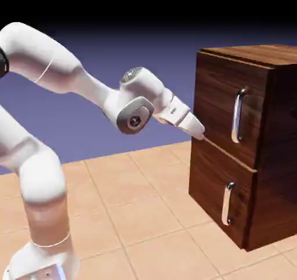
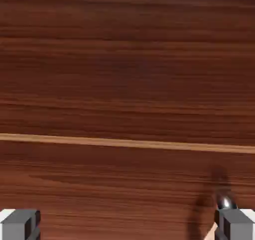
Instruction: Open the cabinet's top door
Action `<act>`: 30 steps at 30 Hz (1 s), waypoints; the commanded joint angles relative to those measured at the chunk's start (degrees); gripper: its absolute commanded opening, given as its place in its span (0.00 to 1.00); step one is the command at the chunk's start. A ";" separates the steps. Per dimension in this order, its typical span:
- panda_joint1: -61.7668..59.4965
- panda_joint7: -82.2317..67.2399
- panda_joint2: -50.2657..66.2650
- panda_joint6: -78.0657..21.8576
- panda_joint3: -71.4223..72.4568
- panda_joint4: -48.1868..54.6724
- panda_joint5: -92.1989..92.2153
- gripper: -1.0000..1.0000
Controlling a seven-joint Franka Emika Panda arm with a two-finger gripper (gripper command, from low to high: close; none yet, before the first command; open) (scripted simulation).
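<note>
Exterior view shows the claw [image 1: 201,135] spread wide and empty near the cabinet [image 1: 220,157], the top door's upright handle [image 1: 238,115] seemingly beyond and slightly above it.

Claw [image 1: 200,135]: wide open, tips right at the cabinet [image 1: 243,139] front by the seam between the doors, at the front's 9 o'clock edge.
Ahead of claw: wood fills the hand view; no way forward.
Top handle [image 1: 237,116]: toward 2 o'clock from the claw, standing off the top door [image 1: 223,107]; open air in front of it.
Lower handle [image 1: 227,203]: toward 5 o'clock, clear in front.
Bench [image 1: 133,215]: bare tiles under the arm, from 6 to 9 o'clock.
</note>
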 commanded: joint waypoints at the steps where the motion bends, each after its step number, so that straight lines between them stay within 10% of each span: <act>1: 0.85 1.62 -0.55 -0.20 -1.05 0.28 -2.50 0.50; 30: 25.38 48.50 -16.54 -5.96 -31.38 8.36 -74.76 0.50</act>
